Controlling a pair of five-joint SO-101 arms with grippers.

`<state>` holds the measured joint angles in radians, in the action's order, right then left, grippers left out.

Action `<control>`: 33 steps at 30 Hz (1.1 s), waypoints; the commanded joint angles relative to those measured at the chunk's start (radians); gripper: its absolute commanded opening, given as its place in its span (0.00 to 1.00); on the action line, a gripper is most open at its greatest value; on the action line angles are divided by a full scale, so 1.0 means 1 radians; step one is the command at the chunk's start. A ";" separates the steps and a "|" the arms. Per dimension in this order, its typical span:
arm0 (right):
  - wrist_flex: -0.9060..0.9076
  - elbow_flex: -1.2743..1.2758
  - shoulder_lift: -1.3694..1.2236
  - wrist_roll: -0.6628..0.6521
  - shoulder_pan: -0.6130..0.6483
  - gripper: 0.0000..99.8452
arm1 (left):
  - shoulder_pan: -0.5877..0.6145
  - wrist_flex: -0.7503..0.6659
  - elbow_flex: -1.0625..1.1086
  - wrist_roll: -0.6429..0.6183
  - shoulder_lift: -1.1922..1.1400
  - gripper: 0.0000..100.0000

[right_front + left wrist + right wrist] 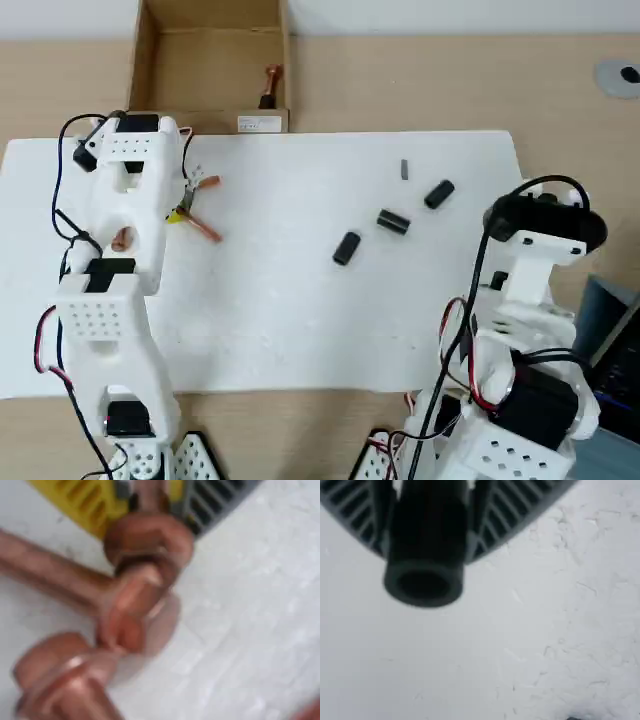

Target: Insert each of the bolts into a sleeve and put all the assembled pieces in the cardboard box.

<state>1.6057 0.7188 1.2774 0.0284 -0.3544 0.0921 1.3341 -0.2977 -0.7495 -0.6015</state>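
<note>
The right jaws are clamped on a black sleeve, held over the white mat with its bore facing outward, probably so a bolt can be pushed in. The left jaws seem closed on the shank of one copper bolt, which touches the other bolts at the mat's left side. Three loose sleeves lie right of centre, leaving bare mat between the arms, and the cardboard box on the tabletop just beyond the mat's far-left edge holds one assembled piece.
</note>
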 commanded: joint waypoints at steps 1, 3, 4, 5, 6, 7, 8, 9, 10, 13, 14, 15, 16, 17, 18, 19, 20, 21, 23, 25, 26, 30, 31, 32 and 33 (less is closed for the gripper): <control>-0.025 -0.002 0.016 -0.008 -0.007 0.01 | -0.003 0.089 -0.083 0.002 -0.013 0.00; -0.023 -0.010 0.016 -0.009 -0.005 0.01 | -0.006 0.150 -0.152 0.003 -0.013 0.00; -0.020 -0.022 0.016 -0.009 -0.005 0.01 | -0.012 0.180 -0.189 0.005 -0.013 0.00; -0.018 -0.035 0.016 -0.009 -0.004 0.01 | -0.017 0.207 -0.226 0.009 -0.013 0.00; -0.017 -0.045 0.016 -0.009 -0.004 0.01 | -0.021 0.239 -0.264 0.025 -0.013 0.00; -0.017 -0.051 0.016 -0.009 -0.004 0.01 | -0.031 0.269 -0.302 0.041 -0.013 0.00; -0.017 -0.051 0.016 -0.009 -0.002 0.01 | -0.043 0.301 -0.338 0.054 -0.013 0.00; -0.017 -0.053 0.015 -0.015 -0.002 0.01 | -0.052 0.331 -0.373 0.068 -0.013 0.00; -0.017 -0.051 0.015 -0.031 -0.002 0.01 | -0.063 0.358 -0.408 0.077 -0.013 0.00; -0.017 -0.050 0.015 -0.068 -0.002 0.01 | -0.091 0.422 -0.499 0.083 0.013 0.00; -0.020 -0.050 0.015 -0.075 -0.002 0.01 | -0.094 0.420 -0.511 0.092 0.036 0.00; -0.023 -0.050 0.013 -0.083 -0.002 0.01 | -0.106 0.420 -0.516 0.106 0.067 0.00; -0.025 -0.050 0.012 -0.092 -0.002 0.01 | -0.117 0.420 -0.516 0.120 0.104 0.00; -0.025 -0.050 0.010 -0.097 -0.002 0.01 | -0.127 0.420 -0.508 0.132 0.143 0.00; -0.025 -0.050 0.010 -0.103 -0.002 0.01 | -0.146 0.420 -0.503 0.141 0.180 0.00; -0.025 -0.050 0.010 -0.104 -0.002 0.01 | -0.166 0.420 -0.489 0.155 0.219 0.00; -0.025 -0.047 0.010 -0.104 -0.002 0.01 | -0.184 0.420 -0.476 0.167 0.255 0.00; -0.028 -0.038 0.010 -0.104 -0.002 0.01 | -0.206 0.420 -0.457 0.178 0.292 0.00; -0.055 -0.004 0.016 -0.104 -0.002 0.01 | -0.245 0.420 -0.407 0.196 0.363 0.00; -0.091 0.022 0.016 -0.104 -0.002 0.01 | -0.281 0.419 -0.347 0.209 0.437 0.00; -0.109 0.030 0.016 -0.104 -0.002 0.01 | -0.298 0.419 -0.316 0.210 0.472 0.00; -0.187 0.073 0.016 -0.104 0.024 0.01 | -0.347 0.417 -0.196 0.210 0.596 0.00; -0.198 0.082 0.016 -0.098 0.038 0.01 | -0.358 0.417 -0.167 0.210 0.622 0.00; -0.206 0.091 0.016 -0.095 0.056 0.01 | -0.370 0.416 -0.141 0.212 0.645 0.00; -0.216 0.101 0.016 -0.094 0.077 0.01 | -0.379 0.416 -0.115 0.218 0.668 0.00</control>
<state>1.4354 0.8094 1.2774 -0.0667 -0.3237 -0.2547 1.7438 -0.4603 -0.5485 -0.0384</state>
